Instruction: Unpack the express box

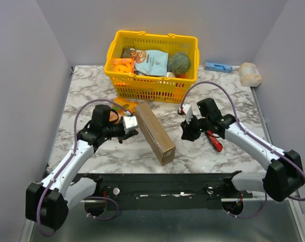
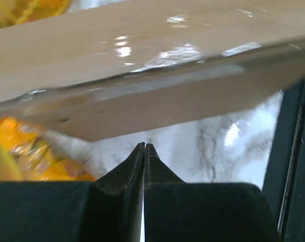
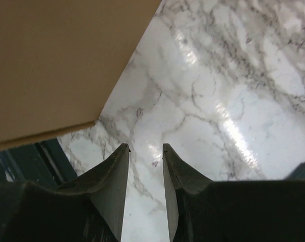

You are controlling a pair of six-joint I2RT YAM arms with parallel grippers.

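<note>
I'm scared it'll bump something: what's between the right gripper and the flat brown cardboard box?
Nothing but bare white marble tabletop separates the right gripper from the flat brown cardboard box; the right wrist view shows it best.

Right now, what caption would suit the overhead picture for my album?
The left gripper and right gripper flank a brown express box on the marble table, a yellow basket behind.

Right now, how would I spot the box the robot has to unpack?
Find the yellow basket at the back of the marble table. Just in front of it, mid-table, lies the express box, long and slanting toward the near edge. It is plain brown cardboard with no pictures, unlike the orange packet beside its far end.
</note>
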